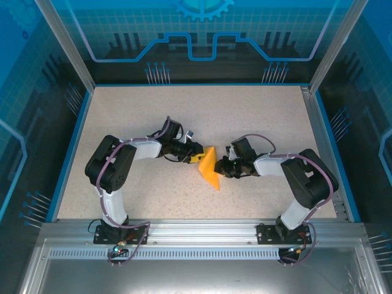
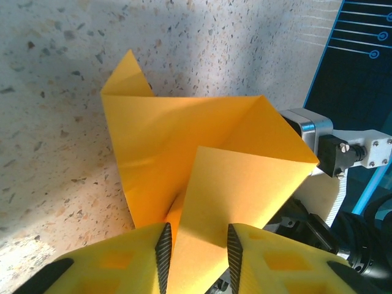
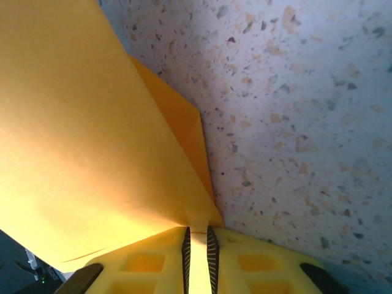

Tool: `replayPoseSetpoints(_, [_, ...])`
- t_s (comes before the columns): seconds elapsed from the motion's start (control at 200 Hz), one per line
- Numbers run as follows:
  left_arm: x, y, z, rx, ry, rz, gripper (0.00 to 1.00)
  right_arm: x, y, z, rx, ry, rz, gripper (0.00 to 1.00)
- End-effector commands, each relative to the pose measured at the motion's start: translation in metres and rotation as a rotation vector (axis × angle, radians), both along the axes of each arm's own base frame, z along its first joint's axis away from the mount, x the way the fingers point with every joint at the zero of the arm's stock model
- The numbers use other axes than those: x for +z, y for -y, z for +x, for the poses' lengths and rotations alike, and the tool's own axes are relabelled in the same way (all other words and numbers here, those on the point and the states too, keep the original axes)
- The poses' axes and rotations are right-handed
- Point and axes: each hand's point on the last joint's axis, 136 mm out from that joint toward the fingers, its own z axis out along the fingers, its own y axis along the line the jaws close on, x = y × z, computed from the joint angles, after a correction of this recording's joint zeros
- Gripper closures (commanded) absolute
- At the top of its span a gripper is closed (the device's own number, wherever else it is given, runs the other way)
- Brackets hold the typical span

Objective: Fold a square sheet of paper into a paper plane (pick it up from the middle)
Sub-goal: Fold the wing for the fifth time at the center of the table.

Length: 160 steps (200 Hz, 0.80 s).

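The orange-yellow sheet of paper (image 1: pixel 209 168) is partly folded and stands up off the table between the two arms, with a pointed end toward the near side. In the left wrist view the paper (image 2: pixel 184 147) shows layered triangular flaps, and one flap lies face-on between the fingers of my left gripper (image 2: pixel 197 251), whose jaws stand apart. My right gripper (image 3: pixel 197 251) is part open around a thin edge of the paper (image 3: pixel 79 153), which rises to its left. From above, the left gripper (image 1: pixel 196 155) and right gripper (image 1: pixel 223 166) flank the paper.
The speckled beige table (image 1: pixel 257 116) is ringed by a blue rim and a metal frame (image 1: pixel 184 229) along the near edge. The right arm's wrist (image 2: pixel 343 150) shows close behind the paper in the left wrist view.
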Motion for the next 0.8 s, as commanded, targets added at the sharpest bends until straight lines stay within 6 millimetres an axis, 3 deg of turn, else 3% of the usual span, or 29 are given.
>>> replayPoseSetpoints(0.0, [0.003,0.002,-0.010,-0.038,0.005,-0.020,0.70,-0.016,0.011,-0.004,-0.011,-0.036,-0.059,0.81])
replayPoseSetpoints(0.37, [0.002,-0.001,-0.006,-0.007,0.007,0.011,0.93,0.000,0.007,0.001,0.000,0.022,-0.028,0.75])
replayPoseSetpoints(0.62, [0.004,-0.003,-0.001,0.028,-0.001,0.029,0.97,0.030,0.017,0.002,0.020,0.168,-0.091,0.64])
replayPoseSetpoints(0.795, [0.010,-0.001,0.004,0.034,0.002,0.021,0.97,0.045,0.023,-0.008,0.111,0.288,-0.257,0.58])
